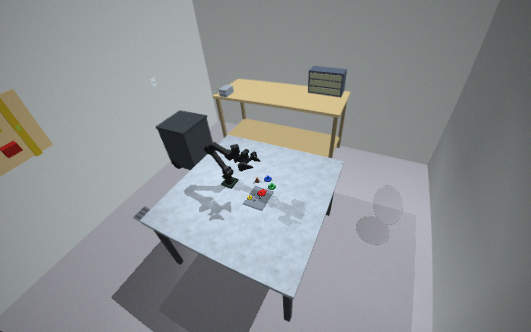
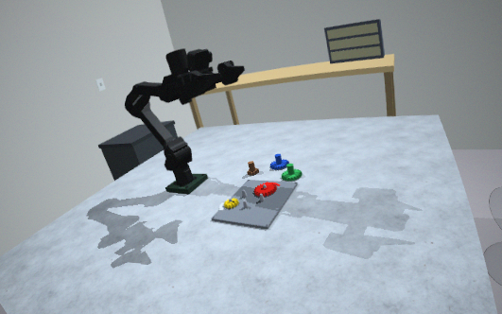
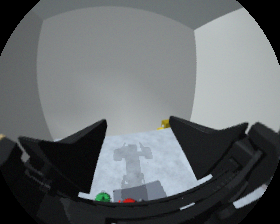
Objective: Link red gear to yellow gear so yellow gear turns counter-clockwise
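The grey board [image 1: 261, 205] [image 2: 255, 215] [image 3: 147, 190] lies flat on the table to the right of the arm's base. The red gear [image 1: 262, 192] [image 2: 266, 189] [image 3: 126, 201] sits at its far side and the yellow gear [image 1: 249, 197] [image 2: 230, 203] at its left edge. Short empty pegs [image 2: 244, 194] stand between them. Three loose gears stand on the table just behind the board: brown [image 1: 257, 180] [image 2: 252, 167], blue [image 1: 268, 178] [image 2: 279, 164] and green [image 1: 272, 186] [image 2: 291, 173] [image 3: 102, 197]. My gripper [image 1: 255, 157] [image 2: 236, 71] [image 3: 139, 120] is open and empty, high above the table behind the gears.
The arm's base [image 2: 186, 182] stands left of the board. A dark cabinet [image 1: 184, 137] stands off the table's left corner. A wooden bench [image 1: 280, 95] with a drawer box [image 1: 327, 81] stands at the back wall.
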### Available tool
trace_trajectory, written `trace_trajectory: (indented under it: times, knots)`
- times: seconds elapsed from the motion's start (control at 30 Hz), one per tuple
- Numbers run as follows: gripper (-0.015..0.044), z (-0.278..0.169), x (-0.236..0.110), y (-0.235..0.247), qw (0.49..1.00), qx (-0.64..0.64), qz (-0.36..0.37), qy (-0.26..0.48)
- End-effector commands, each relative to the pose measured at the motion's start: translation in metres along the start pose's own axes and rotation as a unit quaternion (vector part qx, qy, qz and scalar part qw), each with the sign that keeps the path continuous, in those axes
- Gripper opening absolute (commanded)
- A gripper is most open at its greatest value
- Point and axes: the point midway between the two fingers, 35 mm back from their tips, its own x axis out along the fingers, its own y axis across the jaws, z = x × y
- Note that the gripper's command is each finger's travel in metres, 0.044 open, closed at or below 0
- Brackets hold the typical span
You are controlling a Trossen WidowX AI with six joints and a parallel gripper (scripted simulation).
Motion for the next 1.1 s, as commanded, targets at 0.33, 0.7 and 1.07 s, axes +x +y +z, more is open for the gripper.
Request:
trace_trajectory:
  times: [0.33,0.7,1.07]
  knots:
    - [0.044,-0.117,0.032,0.102,0.932,0.097,0.089,0.337]
    - [0.044,-0.224,-0.04,0.197,0.733,0.074,0.021,0.676]
    - [0.044,-0.244,-0.064,0.208,0.675,0.047,-0.028,0.735]
